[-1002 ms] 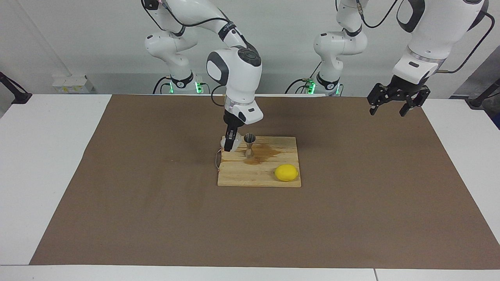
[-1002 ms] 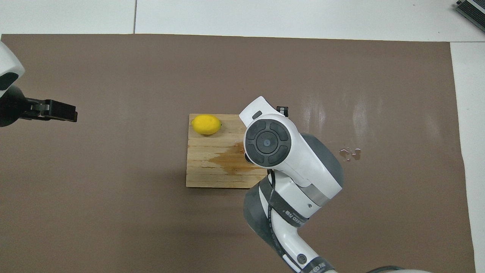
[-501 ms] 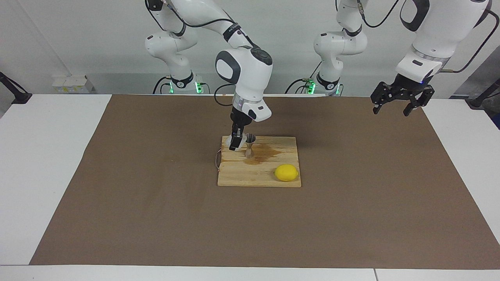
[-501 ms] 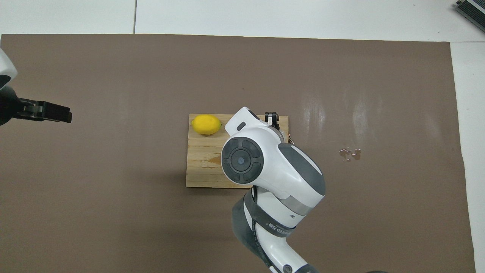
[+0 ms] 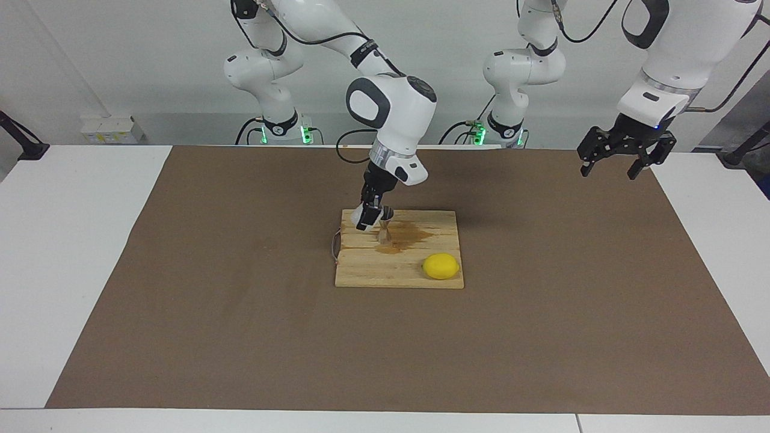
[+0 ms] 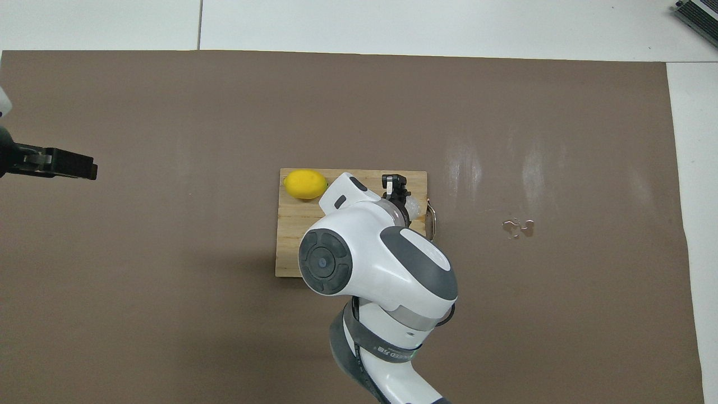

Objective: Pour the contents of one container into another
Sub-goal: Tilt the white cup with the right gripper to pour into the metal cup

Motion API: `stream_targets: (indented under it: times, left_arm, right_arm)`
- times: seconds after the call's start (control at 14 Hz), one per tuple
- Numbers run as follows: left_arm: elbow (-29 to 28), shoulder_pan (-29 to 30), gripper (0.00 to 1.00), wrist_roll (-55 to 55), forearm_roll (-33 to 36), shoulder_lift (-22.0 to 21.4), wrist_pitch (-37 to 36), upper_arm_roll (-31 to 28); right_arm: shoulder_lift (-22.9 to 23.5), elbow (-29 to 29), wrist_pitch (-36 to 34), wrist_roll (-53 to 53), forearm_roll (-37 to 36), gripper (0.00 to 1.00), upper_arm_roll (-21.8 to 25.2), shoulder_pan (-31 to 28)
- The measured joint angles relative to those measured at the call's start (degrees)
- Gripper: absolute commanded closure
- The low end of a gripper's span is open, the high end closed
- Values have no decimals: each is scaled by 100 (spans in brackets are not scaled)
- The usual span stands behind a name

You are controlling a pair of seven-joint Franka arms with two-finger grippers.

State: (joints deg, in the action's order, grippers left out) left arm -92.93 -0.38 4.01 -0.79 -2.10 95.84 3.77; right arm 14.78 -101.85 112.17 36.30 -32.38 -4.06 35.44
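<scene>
1. The right hand (image 5: 368,221) is closed on the glass cup (image 5: 363,214). It holds the cup tipped, up in the air, over the right side of the wooden board (image 5: 421,279).
2. The metal jigger (image 5: 383,230) stands on that same part of the board, just beside the cup. A brown wet patch (image 5: 409,236) spreads on the wood next to it.
3. I think this is the pouring step. The cup's mouth leans toward the jigger's top.
4. Next, the cup's lip needs to sit right over the small jigger mouth and tip slowly. The wet patch hints that spills come easily.
5. A lemon (image 5: 440,266) lies on the board's corner farthest from the robots, toward the left arm's end.
6. The left hand (image 5: 625,153) waits wide open and holds nothing, in the air over the left arm's end of the desk (image 5: 78,240).
</scene>
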Motion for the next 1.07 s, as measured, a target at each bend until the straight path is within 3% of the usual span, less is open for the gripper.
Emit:
stream_targets:
  times: [1.07]
  left_arm:
    - [-46,0,0,-3,-115,1,1,-2]
  right_arm:
    - [-149,-393,-173,-850,-1351,68,-2,448]
